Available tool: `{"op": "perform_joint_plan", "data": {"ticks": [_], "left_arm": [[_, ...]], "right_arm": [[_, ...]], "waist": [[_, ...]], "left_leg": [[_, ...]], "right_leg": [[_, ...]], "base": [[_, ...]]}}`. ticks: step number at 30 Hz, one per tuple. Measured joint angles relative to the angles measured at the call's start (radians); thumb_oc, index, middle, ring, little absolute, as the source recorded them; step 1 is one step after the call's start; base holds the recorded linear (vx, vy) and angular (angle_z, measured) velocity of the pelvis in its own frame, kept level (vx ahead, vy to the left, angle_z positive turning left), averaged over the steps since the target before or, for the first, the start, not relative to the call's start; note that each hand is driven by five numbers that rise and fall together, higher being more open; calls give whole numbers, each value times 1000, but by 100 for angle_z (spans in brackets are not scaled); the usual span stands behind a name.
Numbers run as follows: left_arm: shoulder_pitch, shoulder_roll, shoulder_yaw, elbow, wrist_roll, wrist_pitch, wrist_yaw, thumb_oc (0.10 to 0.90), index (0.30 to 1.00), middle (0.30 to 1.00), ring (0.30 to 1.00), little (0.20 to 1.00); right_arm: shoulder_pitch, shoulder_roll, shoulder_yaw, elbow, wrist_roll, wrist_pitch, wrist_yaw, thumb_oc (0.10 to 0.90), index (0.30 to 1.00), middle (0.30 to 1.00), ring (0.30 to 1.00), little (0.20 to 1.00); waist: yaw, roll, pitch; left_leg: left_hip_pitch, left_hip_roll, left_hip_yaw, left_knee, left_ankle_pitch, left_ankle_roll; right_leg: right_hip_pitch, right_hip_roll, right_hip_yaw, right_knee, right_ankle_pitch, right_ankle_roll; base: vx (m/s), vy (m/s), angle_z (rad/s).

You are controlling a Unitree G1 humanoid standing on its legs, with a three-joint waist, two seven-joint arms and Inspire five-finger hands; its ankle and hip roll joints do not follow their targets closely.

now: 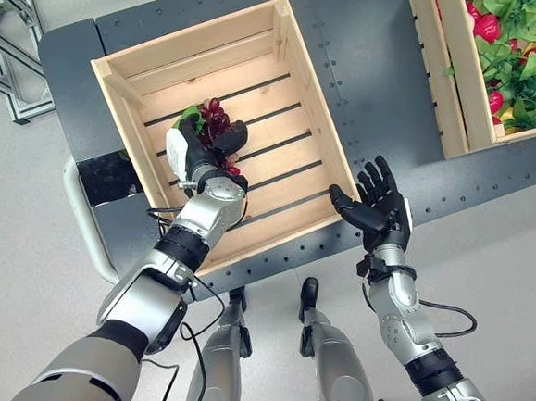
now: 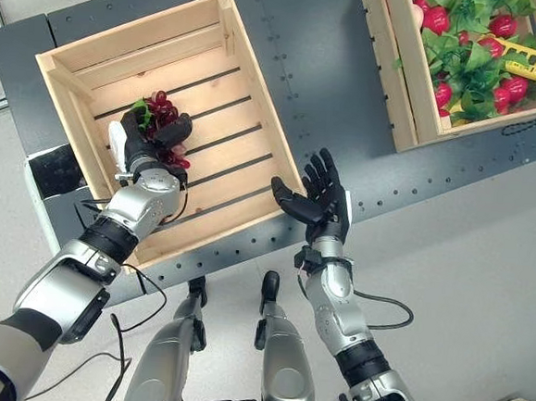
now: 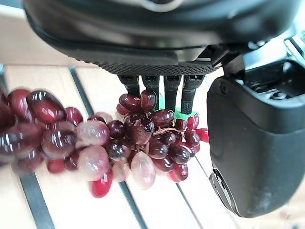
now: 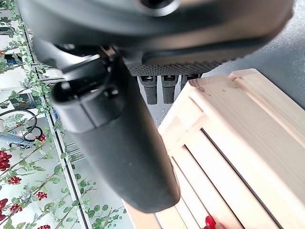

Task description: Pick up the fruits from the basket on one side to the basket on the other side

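We saw a bunch of dark red grapes (image 1: 220, 122) with a green leaf in the left-centre of the head views, inside the slatted wooden crate (image 1: 295, 47) that filled the upper left of the frame. The left hand (image 1: 198, 149) was open at the bunch, fingers over it and the black thumb beside it. In the left wrist view the grapes (image 3: 143, 138) were by the fingers (image 3: 164, 90), with the crate's pale slats behind them, and we could not tell whether they touched the wood.

The right hand (image 1: 379, 209) showed right of centre, fingers spread and straight, holding nothing, just beside the crate's near right corner over the dark grey table (image 1: 371, 69). In the upper right corner stood a second wooden crate (image 1: 445, 75) holding red fruits among green leaves (image 1: 525, 63); a yellow object (image 2: 525, 61) lay on its contents.
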Motion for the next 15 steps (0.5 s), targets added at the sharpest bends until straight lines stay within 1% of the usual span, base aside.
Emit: {"op": "perform_joint_plan", "data": {"ticks": [1, 2, 3, 4, 5, 7, 8, 10, 11, 15], "left_arm": [[-8, 19, -28, 14, 74, 53, -37, 800, 900, 900, 900, 900], [-18, 30, -55, 24, 111, 73, -55, 800, 900, 900, 900, 900], [-39, 53, -96, 48, 201, 131, -116, 800, 900, 900, 900, 900], [-48, 72, -113, 61, 269, 167, -164, 800, 900, 900, 900, 900], [-57, 94, -134, 70, 333, 193, -214, 800, 900, 900, 900, 900], [-89, 147, -220, 95, 414, 244, -308, 800, 900, 900, 900, 900], [-108, 164, -226, 114, 440, 275, -348, 800, 900, 900, 900, 900], [-119, 179, -217, 161, 442, 312, -368, 800, 900, 900, 900, 900], [-117, 181, -208, 175, 436, 318, -366, 800, 900, 900, 900, 900], [-116, 180, -175, 200, 390, 312, -304, 800, 900, 900, 900, 900]], "right_arm": [[-8, -3, 3, 0, 15, 0, 0, 800, 900, 900, 900, 900], [-13, -6, 6, 0, 31, -1, 1, 800, 900, 900, 900, 900], [-24, -8, 9, 1, 42, -1, 1, 800, 900, 900, 900, 900], [-28, -10, 13, 0, 54, -1, 2, 800, 900, 900, 900, 900], [-30, -13, 18, 0, 72, 0, 3, 800, 900, 900, 900, 900], [-28, -15, 26, 0, 73, 0, 4, 800, 900, 900, 900, 900], [-29, -17, 34, 0, 75, 0, 5, 800, 900, 900, 900, 900], [-24, -19, 43, 0, 79, 0, 15, 800, 900, 900, 900, 900], [-11, -19, 43, 1, 79, 0, 17, 800, 900, 900, 900, 900], [12, -18, 42, 1, 78, 0, 23, 800, 900, 900, 900, 900]], "waist": [[-3, -1, 0], [-3, -1, 0], [-3, -2, 0], [-7, -2, 0], [-13, -2, 0], [-22, -4, 0], [-29, -5, 0], [-32, -7, 0], [-34, -7, 0], [-50, -7, 0]], "left_leg": [[-5, 2, 1, 1, 0, 0], [-8, 2, 1, 3, 0, 0], [-17, 4, 2, 4, 0, 0], [-23, 5, 2, 4, 0, 0], [-27, 5, 3, 4, 0, 0], [-39, 6, 8, 7, 0, 0], [-54, 6, 11, 17, 0, 0], [-65, 6, 29, 19, 1, 0], [-66, 6, 31, 19, 1, 0], [-90, 6, 30, 37, 1, 1]], "right_leg": [[-6, 1, 1, 3, 1, -1], [-11, 1, 1, 7, 1, -1], [-28, 1, 4, 19, 1, -2], [-35, 0, 6, 19, 2, -3], [-41, 0, 7, 21, 3, -4], [-61, 0, 11, 35, 2, -5], [-77, -1, 16, 42, 2, -5], [-104, -3, 33, 59, 2, -5], [-110, -6, 37, 62, 2, -5], [-130, -3, 36, 73, 0, -7]], "base": [[0, 0, 0], [15, 19, -7], [27, 24, -7], [37, 43, -8], [28, 41, -5], [27, 61, -7], [21, 55, -13], [30, 56, -22], [34, 52, -19], [12, 8, 0]]}}
